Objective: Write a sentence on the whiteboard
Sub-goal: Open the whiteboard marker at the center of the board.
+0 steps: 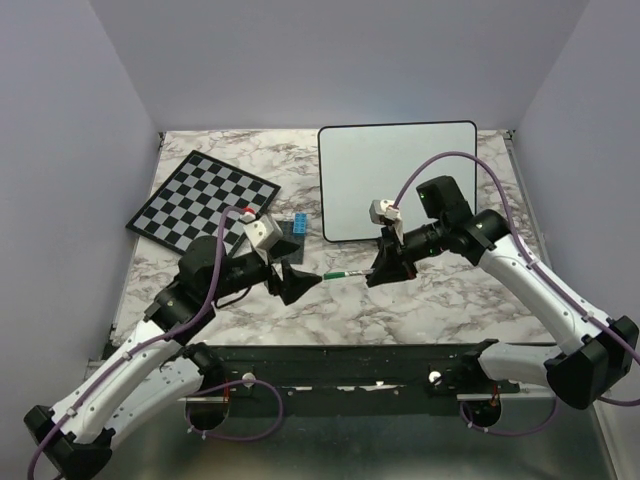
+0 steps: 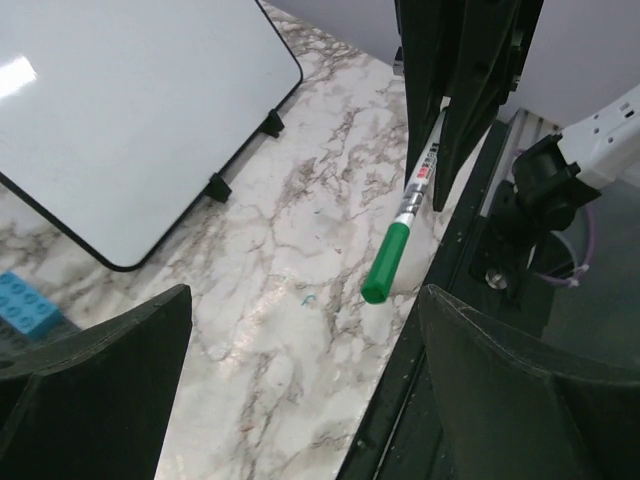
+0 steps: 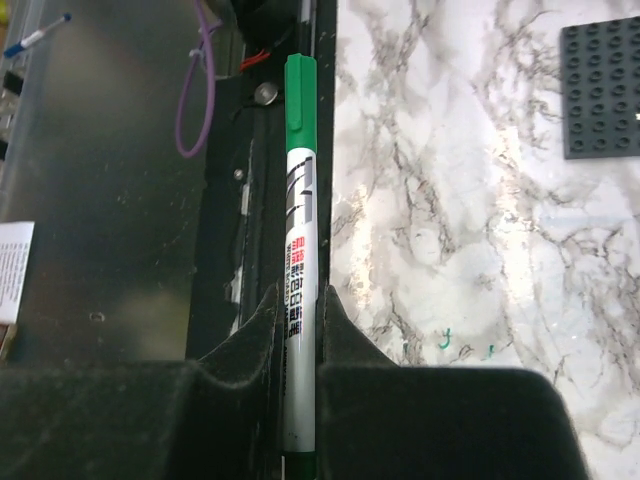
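A robot lab test cell, shown by plain walls [image 1: 60, 150] boxing in a marble-patterned table [image 1: 450, 300]

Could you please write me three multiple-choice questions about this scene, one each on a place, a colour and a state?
1. Where does the whiteboard lie?
A. On top of the chessboard
B. To the right of the chessboard in the top view
C. In the left gripper

2. What colour is the marker's cap?
A. Green
B. Red
C. Black

3. How does the marker stand?
A. Lying loose on the table
B. Clamped in the left gripper
C. Held by the right gripper, while the left gripper is open

Answers:
1 B: the top view shows the two boards apart on the table, the whiteboard on the right.
2 A: both wrist views show a green cap.
3 C: the right wrist view shows both fingers pressing on the barrel, and the left wrist view shows fingers spread wide.
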Tool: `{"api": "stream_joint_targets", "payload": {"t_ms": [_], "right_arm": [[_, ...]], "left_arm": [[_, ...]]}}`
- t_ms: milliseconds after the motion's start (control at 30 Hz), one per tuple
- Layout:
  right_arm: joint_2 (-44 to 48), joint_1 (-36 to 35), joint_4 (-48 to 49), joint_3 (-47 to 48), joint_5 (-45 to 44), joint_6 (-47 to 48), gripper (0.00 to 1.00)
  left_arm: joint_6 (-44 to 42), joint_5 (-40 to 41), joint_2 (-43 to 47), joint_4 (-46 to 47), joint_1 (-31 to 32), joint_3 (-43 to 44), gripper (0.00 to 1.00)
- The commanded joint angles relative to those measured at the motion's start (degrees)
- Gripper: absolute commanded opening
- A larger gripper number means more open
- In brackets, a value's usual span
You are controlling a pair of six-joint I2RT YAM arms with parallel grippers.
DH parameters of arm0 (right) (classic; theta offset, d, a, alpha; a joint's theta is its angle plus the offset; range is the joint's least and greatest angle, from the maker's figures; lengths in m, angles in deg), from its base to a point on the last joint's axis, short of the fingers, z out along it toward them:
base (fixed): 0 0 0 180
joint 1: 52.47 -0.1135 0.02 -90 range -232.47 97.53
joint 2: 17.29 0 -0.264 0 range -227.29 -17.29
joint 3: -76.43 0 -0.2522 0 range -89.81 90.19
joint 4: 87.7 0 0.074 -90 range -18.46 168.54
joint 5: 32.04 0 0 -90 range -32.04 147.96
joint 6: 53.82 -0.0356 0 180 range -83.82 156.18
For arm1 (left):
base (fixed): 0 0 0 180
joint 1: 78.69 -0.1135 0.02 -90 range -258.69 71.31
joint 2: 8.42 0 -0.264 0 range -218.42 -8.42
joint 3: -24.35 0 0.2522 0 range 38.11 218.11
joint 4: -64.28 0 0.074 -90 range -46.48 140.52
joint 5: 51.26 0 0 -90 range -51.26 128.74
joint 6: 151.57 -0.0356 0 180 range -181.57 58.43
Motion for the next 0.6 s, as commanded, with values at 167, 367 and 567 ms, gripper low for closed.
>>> {"api": "stream_joint_targets", "payload": {"t_ms": [167, 367, 567], "right_arm": [[2.03, 1.67, 12.01, -4.16, 1.51, -10.33, 0.0], [1.94, 1.76, 12.1, -4.43, 2.65, -10.33, 0.01], [2.29, 1.76, 12.18, -4.34, 2.48, -10.42, 0.01]], "left_arm": [[17.48, -4.07, -3.22, 30.16, -0.49, -11.4, 0.92], [16.52, -11.98, -10.16, 31.05, -0.4, -7.36, 0.74], [13.36, -16.38, -11.67, 25.78, -0.4, -5.33, 0.68]]}}
